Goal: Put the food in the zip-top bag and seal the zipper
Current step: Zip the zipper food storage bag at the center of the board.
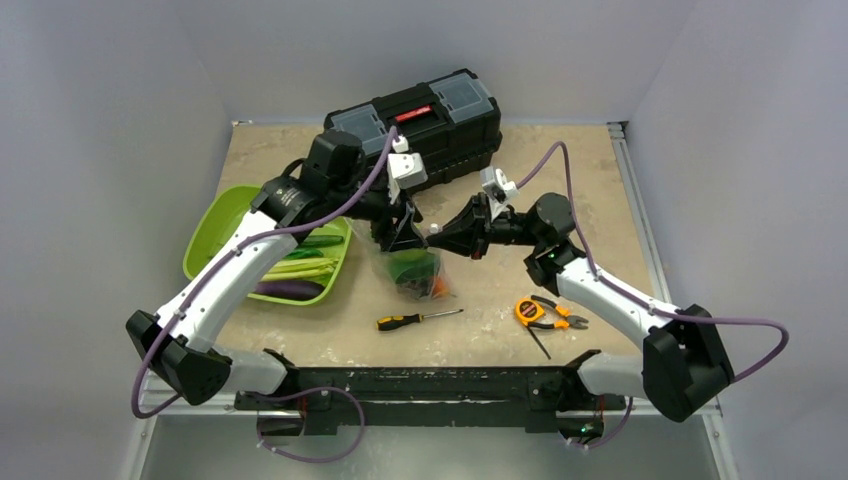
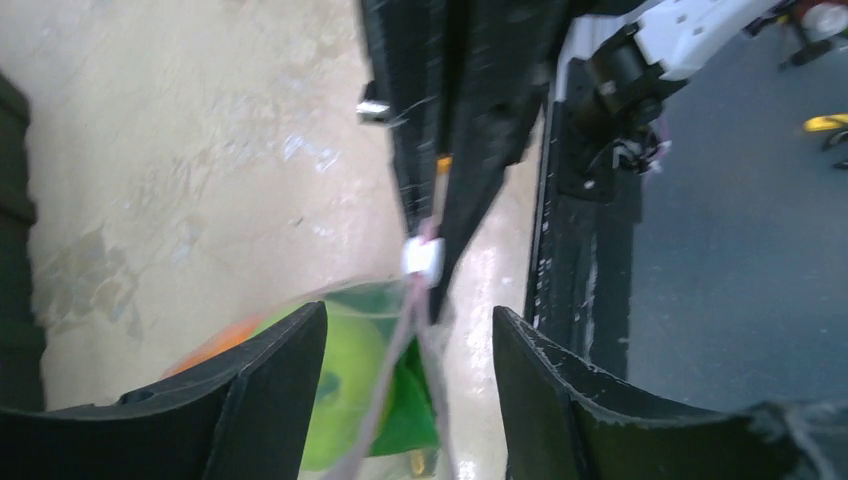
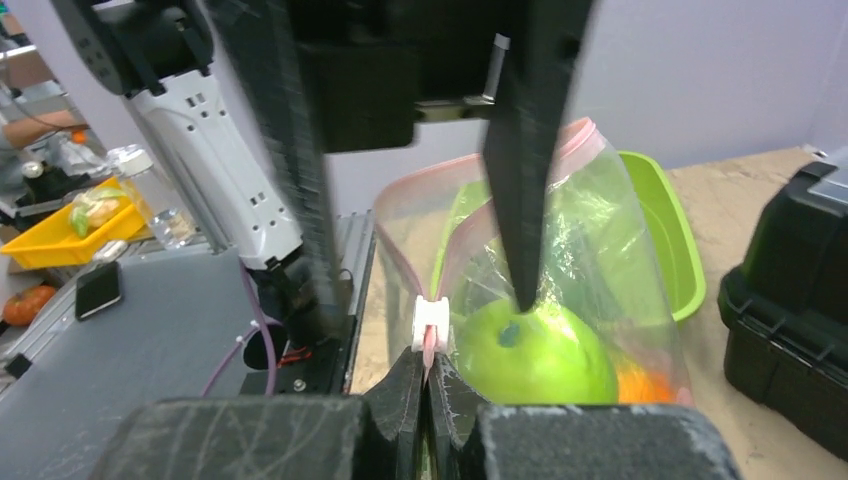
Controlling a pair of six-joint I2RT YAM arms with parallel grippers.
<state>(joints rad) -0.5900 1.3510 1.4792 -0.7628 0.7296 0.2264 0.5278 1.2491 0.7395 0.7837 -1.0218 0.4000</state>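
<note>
The zip-top bag (image 1: 418, 272) hangs at the table's middle with the food inside: a green apple (image 3: 535, 355) and an orange piece (image 3: 640, 385). My right gripper (image 3: 430, 365) is shut on the pinkish zipper (image 3: 400, 262) just below its white slider (image 3: 432, 322). My left gripper (image 2: 410, 320) is open and straddles the bag's mouth from above. The zipper's two strips and the slider (image 2: 424, 258) run between its fingers (image 2: 270, 390) without being clamped. In the top view both grippers, left (image 1: 402, 232) and right (image 1: 437, 238), meet over the bag.
A lime-green tray (image 1: 215, 225) with long vegetables lies at the left. A black toolbox (image 1: 420, 120) stands at the back. A screwdriver (image 1: 418, 319) and pliers with a yellow tape measure (image 1: 540, 312) lie near the front.
</note>
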